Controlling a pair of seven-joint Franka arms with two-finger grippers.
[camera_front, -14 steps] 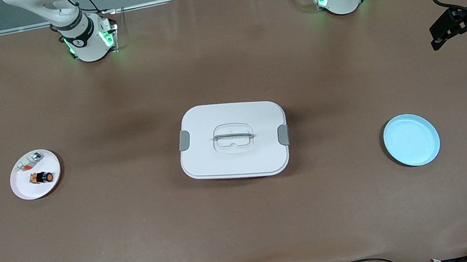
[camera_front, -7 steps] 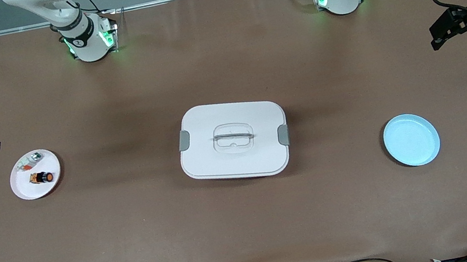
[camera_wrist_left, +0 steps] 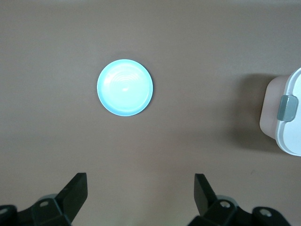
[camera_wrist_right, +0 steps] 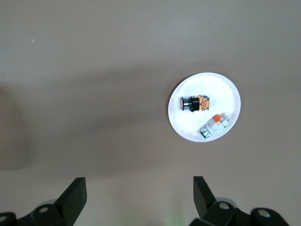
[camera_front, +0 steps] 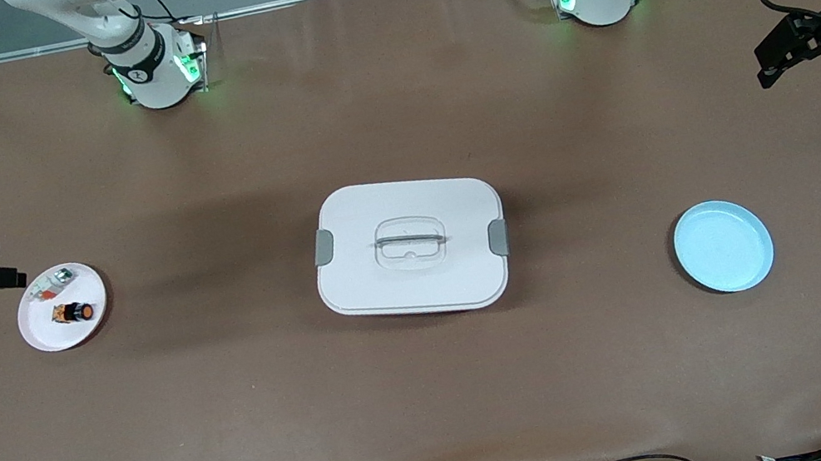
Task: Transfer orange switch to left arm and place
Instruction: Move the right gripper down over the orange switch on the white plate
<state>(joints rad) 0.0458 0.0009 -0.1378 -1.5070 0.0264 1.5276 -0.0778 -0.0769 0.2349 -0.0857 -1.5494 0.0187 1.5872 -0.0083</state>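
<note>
The orange switch (camera_front: 72, 312) (camera_wrist_right: 195, 103) lies on its side on a small white plate (camera_front: 58, 337) (camera_wrist_right: 186, 129) at the right arm's end of the table. My right gripper (camera_front: 5, 277) (camera_wrist_right: 138, 188) hovers open and empty just off that plate's rim. The box (camera_front: 410, 246), white with grey clips, sits mid-table, and its edge shows in the left wrist view (camera_wrist_left: 291, 117). At the left arm's end of the table my left gripper (camera_front: 805, 73) (camera_wrist_left: 140, 186) waits high over the table, open and empty.
A silvery-white part (camera_front: 51, 284) (camera_wrist_right: 215, 125) with a red-orange bit shares the white plate with the switch. A light blue plate (camera_front: 723, 246) (camera_wrist_left: 124, 87) lies toward the left arm's end. Cables run along the table edge nearest the front camera.
My right gripper has swung in from the table's end to the white plate's rim. The left arm, the switch and the box have not moved.
</note>
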